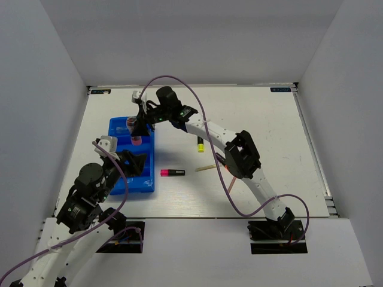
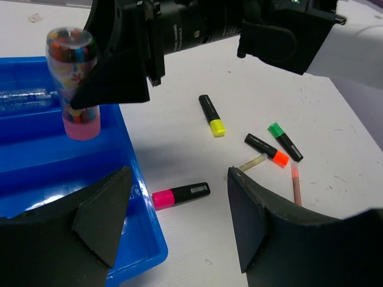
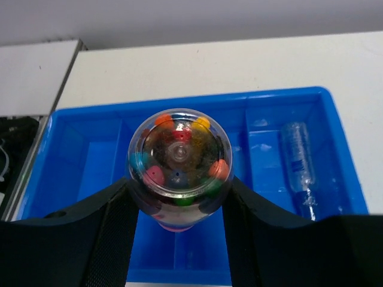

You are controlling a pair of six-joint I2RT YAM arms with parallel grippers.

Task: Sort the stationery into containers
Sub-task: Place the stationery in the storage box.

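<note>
The blue tray point(image 1: 121, 186) lies at the left. My right gripper point(image 1: 141, 124) reaches across over it, shut on the pink tube point(image 3: 179, 158), a clear tube of coloured bits held upright, pink cap down point(image 2: 81, 128), above the tray. A clear bottle point(image 3: 297, 158) lies in the tray's far compartment. My left gripper point(image 2: 179, 221) is open and empty over the tray's near right rim. On the table lie a pink highlighter point(image 2: 180, 194), a yellow one point(image 2: 212, 115), an orange one point(image 2: 266, 149), a green one point(image 2: 285, 142) and two thin sticks point(image 2: 296, 184).
The tray point(image 3: 197, 98) has dividers forming several compartments. The right arm point(image 1: 239, 152) stretches across the table middle and hides the orange and green highlighters in the top view. White walls enclose the table on three sides.
</note>
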